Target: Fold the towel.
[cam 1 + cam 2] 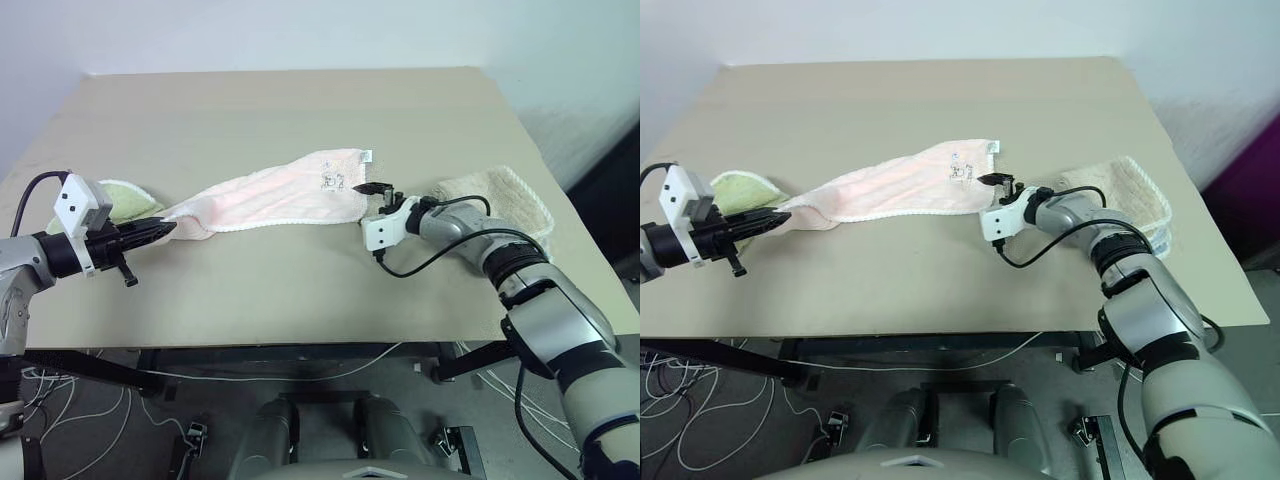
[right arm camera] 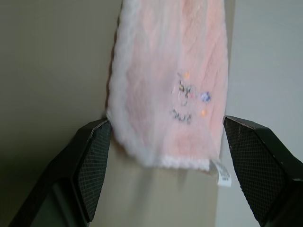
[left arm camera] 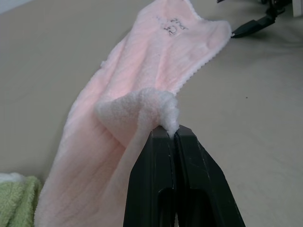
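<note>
- While the long pale pink terry towel (image 1: 270, 195) lies stretched across the tan tabletop (image 1: 300, 110), its length runs straight from one claw to the other, but only the left end is held.
- Left gripper (image 1: 165, 228): black fingers pressed tight together, clamped on a bunched corner at the near end of the pink towel. In the left wrist view that pinch of fluffy pile sits right at the fingertips (image 3: 176, 137), and the cloth runs away ahead of them toward the far end.
- Right gripper (image 1: 992, 181): fingers spread wide, nothing between them. The towel's other end, the one with the small dark printed motif (image 2: 189, 99) and the white scalloped trim, lies just ahead of this claw, framed between the two open pads (image 2: 94, 165) in the right wrist view. Not touching yet, as far as I can judge; the hem looks just short of the fingers.
- So the right arm is plainly the nearer one to that free end, and the towel's long axis points away from it toward the left claw.
- My read: the coming move is a short advance onto the motif end, then a close over the hem.
- Beside the left claw sits a light green folded terry cloth (image 1: 125, 200); behind the right arm, a beige folded towel (image 1: 505, 195). Neither is in play.
</note>
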